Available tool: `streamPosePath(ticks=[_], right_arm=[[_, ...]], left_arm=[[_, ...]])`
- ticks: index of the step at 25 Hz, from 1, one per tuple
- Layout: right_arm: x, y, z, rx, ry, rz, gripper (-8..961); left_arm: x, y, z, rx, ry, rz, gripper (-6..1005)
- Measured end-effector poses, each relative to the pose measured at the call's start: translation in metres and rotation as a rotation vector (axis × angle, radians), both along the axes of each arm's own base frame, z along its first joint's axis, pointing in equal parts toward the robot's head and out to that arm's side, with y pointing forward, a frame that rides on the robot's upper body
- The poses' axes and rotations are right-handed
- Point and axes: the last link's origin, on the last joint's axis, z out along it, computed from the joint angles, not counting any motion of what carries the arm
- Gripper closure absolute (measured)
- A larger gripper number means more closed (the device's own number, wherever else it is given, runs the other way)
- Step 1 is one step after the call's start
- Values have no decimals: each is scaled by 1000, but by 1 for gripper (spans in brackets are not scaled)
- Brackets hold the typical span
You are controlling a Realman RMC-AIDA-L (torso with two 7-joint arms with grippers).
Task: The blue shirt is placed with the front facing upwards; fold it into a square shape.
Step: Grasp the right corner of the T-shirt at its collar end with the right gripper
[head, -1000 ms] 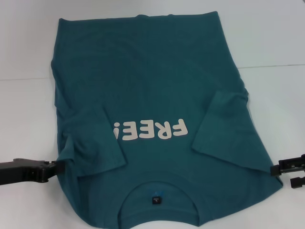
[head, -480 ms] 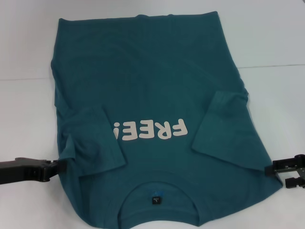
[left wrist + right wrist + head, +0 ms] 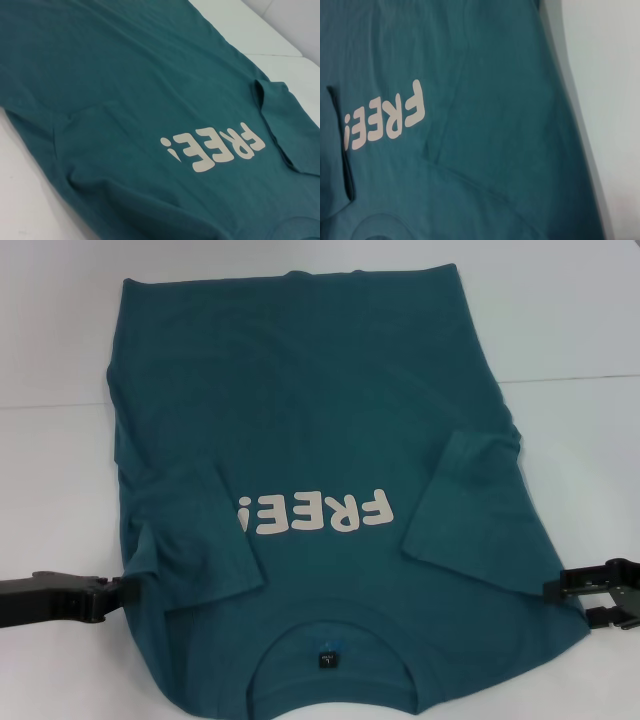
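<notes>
- Right hand (image 3: 572, 598) has moved inward since a second ago: it was off the shirt's edge near the frame border, and it now reaches the shoulder edge of the blue shirt (image 3: 300, 420). Its fingers stand narrowly apart, one above the other, at the fabric edge; cannot tell whether cloth lies between them.
- Left hand (image 3: 122, 588) is nearly unchanged, at the shirt's opposite shoulder edge beside the folded-in left sleeve (image 3: 195, 530). Its fingertips merge with the dark fabric; cannot tell if they are apart or closed.
- Shirt has not shifted: front up on the white counter (image 3: 580, 330), collar (image 3: 330, 655) nearest the robot, hem far, "FREE!" print (image 3: 315, 512) reading upside down.
- Both sleeves lie folded inward over the chest; right sleeve (image 3: 470, 505) flat, left one wrinkled.
- Shirt's near edge is cut off by the head view's lower border.
- Neither wrist view shows its own fingers, only fabric, print and counter.
</notes>
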Motion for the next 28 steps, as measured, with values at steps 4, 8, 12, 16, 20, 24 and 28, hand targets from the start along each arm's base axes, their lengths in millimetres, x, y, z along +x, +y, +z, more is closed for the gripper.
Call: streamPosePath(ticks=[4, 8, 12, 16, 20, 24, 28], right_arm=[[-2, 1, -2, 11, 27, -3, 10], [-6, 2, -2, 43, 92, -5, 10], [-7, 2, 0, 65, 120, -8, 10], [-7, 2, 2, 80, 136, -13, 10], [-9, 4, 4, 101, 160, -9, 11], [-14, 7, 0, 103, 176, 3, 11], [-20, 12, -5, 98, 186, 13, 11]], left_arm=[[0, 0, 0, 0, -1, 0, 974], [2, 1, 1, 6, -12, -4, 973], [2, 1, 1, 9, -16, -5, 973], [2, 1, 1, 9, -17, -4, 973], [2, 1, 1, 9, -18, -3, 973], [1, 1, 1, 11, -17, -2, 973], [2, 2, 0, 12, -15, -9, 974]])
